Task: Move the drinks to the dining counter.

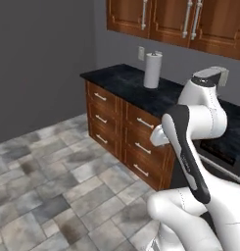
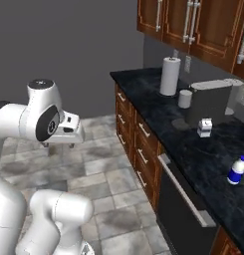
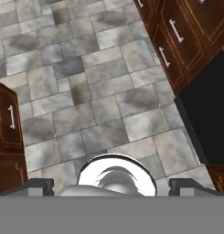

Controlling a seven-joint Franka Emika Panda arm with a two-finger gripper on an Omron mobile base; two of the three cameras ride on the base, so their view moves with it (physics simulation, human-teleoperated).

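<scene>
The hand [image 2: 63, 143] is held spread wide and empty above the floor [image 2: 98, 164]. The carton [image 2: 205, 127] and bottle [image 2: 237, 170] (both upright) are located on the counter [image 2: 158, 107]; the approach should be aligned first.

Carton [image 2: 205, 127] – bottle [image 2: 237, 171] (both on counter [image 2: 158, 107])

The black counter [image 2: 158, 112] bears a paper-towel roll [image 2: 170, 75], coffee machine [image 2: 209, 103], carton [image 2: 205, 128] and bottle [image 2: 237, 171].

open tiled floor [image 1: 53, 181]; coffee machine [image 2: 209, 102], paper-towel roll [image 2: 169, 75] seemingly crowd counter [image 2: 158, 107]
</scene>
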